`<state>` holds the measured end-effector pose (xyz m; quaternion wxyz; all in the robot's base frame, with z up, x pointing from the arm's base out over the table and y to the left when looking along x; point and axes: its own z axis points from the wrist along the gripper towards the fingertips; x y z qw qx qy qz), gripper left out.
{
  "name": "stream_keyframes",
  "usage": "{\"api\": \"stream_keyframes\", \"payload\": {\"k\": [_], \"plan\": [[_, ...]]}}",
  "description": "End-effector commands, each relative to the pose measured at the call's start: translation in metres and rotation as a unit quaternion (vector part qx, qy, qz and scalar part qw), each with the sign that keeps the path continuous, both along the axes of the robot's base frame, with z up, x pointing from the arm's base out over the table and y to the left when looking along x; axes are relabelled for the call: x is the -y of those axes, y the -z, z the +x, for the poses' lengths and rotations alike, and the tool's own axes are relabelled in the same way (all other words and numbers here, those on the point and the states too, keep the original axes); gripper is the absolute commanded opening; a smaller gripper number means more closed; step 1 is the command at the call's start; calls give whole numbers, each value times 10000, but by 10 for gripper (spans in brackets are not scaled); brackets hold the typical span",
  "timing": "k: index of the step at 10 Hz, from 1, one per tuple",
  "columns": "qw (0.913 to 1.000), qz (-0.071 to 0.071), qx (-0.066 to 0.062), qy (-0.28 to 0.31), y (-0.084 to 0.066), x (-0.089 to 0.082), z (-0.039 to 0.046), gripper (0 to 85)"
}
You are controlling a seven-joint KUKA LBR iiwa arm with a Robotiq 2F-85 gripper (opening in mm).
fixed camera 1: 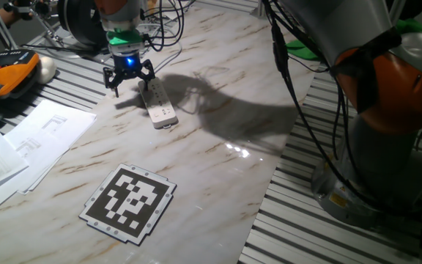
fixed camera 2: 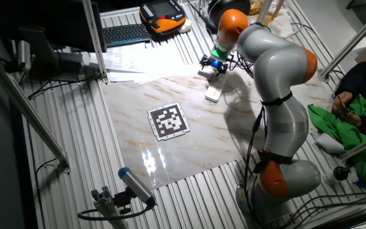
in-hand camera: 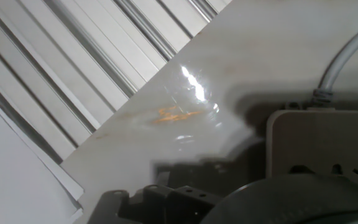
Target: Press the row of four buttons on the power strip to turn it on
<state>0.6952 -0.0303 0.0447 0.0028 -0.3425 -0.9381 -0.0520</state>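
The white power strip [fixed camera 1: 160,106] lies on the marble board, pointing away from the camera in one fixed view, and also shows in the other fixed view [fixed camera 2: 214,93]. I cannot make out the row of four buttons on its white face. My gripper [fixed camera 1: 129,82] hovers low over the strip's far end, by the cable, with its dark fingers spread apart and nothing between them. It appears small in the other fixed view [fixed camera 2: 212,65]. The hand view shows the strip's end [in-hand camera: 316,143] and its grey cable [in-hand camera: 347,56] at the right.
A black-and-white marker tag [fixed camera 1: 129,202] lies in the board's middle. Paper sheets [fixed camera 1: 42,136] cover the left side, with an orange-black pendant [fixed camera 1: 9,73] behind them. The arm's base [fixed camera 1: 387,110] stands at the right. A keyboard [fixed camera 2: 126,33] and green cloth [fixed camera 2: 342,127] lie beyond the board.
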Motion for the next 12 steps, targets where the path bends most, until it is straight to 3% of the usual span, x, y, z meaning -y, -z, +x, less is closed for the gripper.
{"api": "stream_keyframes", "payload": {"k": [1, 4, 9, 12], "plan": [[10000, -23, 33, 4, -129, 21, 42, 850], [10000, -44, -42, 59, -268, -34, -24, 850], [9997, -107, 70, 200, -167, -213, -206, 850], [9997, -68, 131, 190, -58, -211, -216, 850]]}}
